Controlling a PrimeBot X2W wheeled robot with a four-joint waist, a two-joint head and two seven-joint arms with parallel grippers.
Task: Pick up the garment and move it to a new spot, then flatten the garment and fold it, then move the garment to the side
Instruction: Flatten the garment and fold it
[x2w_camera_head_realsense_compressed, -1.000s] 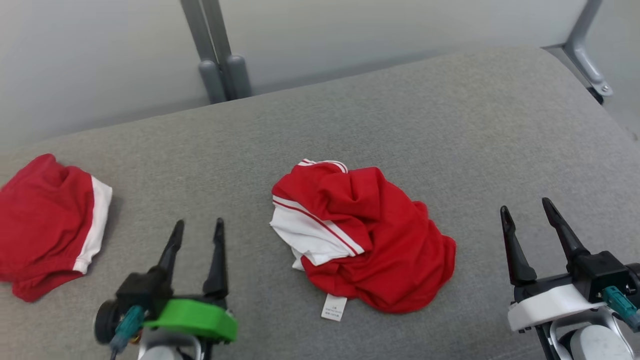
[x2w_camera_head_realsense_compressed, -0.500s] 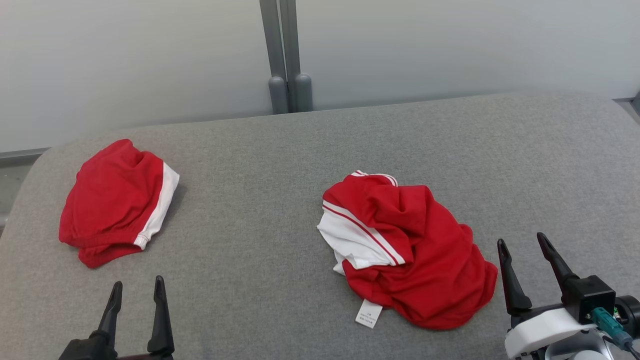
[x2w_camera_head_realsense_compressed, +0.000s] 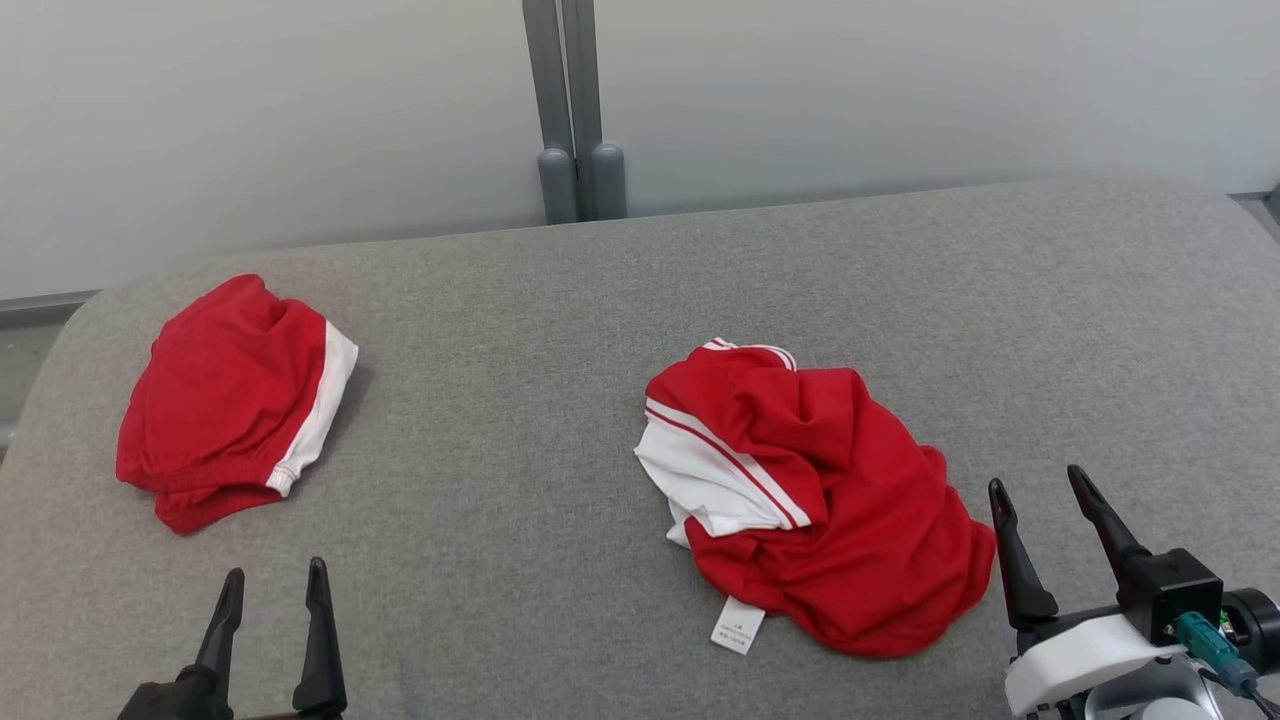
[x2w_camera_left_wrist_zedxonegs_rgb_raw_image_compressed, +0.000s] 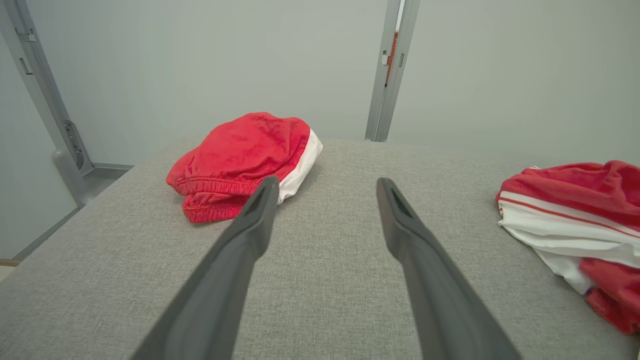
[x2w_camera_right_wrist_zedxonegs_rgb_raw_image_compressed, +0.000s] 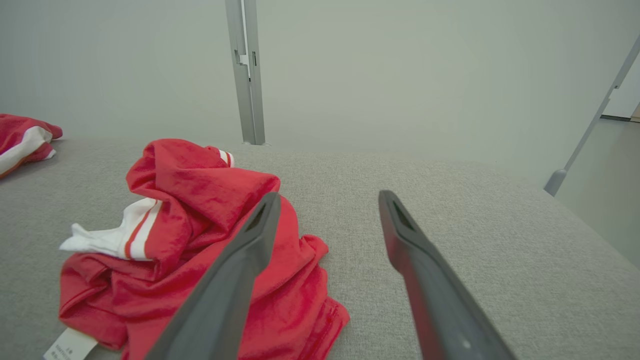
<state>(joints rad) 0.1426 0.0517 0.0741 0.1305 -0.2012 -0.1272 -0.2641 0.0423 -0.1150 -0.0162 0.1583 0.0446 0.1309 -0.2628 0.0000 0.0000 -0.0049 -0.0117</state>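
Overhead, garment (x2w_camera_head_realsense_compressed: 850, 510) with label (x2w_camera_head_realsense_compressed: 737, 626), left wrist view, folded shorts (x2w_camera_left_wrist_zedxonegs_rgb_raw_image_compressed: 245, 145), waistband (x2w_camera_left_wrist_zedxonegs_rgb_raw_image_compressed: 210, 186).

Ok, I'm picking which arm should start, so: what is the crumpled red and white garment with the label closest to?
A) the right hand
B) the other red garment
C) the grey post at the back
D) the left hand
A: in the head view the crumpled garment lies right beside the open right hand, while the left hand is well away.

Left pincer (x2w_camera_head_realsense_compressed: 272, 585), right pincer (x2w_camera_head_realsense_compressed: 1040, 485): both agape, empty.
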